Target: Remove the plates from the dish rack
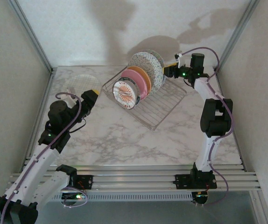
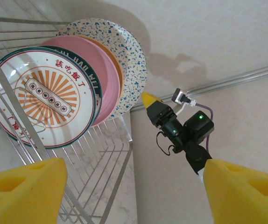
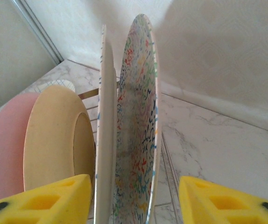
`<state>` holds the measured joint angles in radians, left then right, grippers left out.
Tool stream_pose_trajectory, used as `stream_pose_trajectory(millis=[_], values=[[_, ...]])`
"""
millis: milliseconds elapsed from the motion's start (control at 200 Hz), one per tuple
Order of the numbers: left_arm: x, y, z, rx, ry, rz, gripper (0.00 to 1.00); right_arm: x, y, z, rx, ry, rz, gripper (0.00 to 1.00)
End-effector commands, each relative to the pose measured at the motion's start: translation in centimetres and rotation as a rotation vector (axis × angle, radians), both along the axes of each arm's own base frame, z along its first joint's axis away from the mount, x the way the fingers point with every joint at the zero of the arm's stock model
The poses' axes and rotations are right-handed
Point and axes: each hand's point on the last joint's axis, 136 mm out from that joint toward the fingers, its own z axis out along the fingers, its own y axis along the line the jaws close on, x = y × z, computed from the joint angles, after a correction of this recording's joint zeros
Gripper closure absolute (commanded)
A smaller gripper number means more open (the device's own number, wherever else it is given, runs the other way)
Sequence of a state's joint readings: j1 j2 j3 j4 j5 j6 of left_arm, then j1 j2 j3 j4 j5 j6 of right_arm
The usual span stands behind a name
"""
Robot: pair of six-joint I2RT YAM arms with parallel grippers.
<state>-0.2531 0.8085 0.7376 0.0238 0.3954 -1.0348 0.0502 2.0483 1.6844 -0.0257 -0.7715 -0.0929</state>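
Six plates (image 1: 141, 79) stand on edge in the dish rack (image 1: 164, 107), faces toward the near left, with the sunburst plate (image 1: 125, 93) in front. The right gripper (image 1: 171, 71) is half open astride the rim of the rearmost plate (image 3: 138, 116). The left gripper (image 1: 90, 99), spread and empty, sits just left of the rack beside a pale plate (image 1: 80, 83) lying flat on the table (image 1: 124, 140).

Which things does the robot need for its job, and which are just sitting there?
For the job: dish rack, sunburst plate, green-rimmed plate, pink plate, orange plate, speckled plates, flat plate, left gripper, right gripper.
Just there: marble table, back wall.
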Motion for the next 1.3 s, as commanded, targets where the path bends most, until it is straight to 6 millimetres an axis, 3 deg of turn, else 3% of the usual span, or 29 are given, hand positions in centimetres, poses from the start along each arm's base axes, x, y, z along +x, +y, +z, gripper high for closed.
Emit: stream_pose_trajectory(millis=[0, 831, 1291], values=[[-0.1, -0.3, 1.5, 0.007, -0.046, -0.01, 0.23, 0.9, 0.1, 1.2, 0.027, -0.027, 0.013, 0.51], [0.2, -1.9, 3.5, 0.01, -0.08, -0.048, 0.24, 3.4, 0.3, -1.3, 0.079, 0.036, -0.012, 0.62], [0.4, -2.4, 3.8, 0.009, -0.079, -0.052, 0.24, 4.0, 1.8, -2.2, 0.117, 0.052, 0.03, 0.65]])
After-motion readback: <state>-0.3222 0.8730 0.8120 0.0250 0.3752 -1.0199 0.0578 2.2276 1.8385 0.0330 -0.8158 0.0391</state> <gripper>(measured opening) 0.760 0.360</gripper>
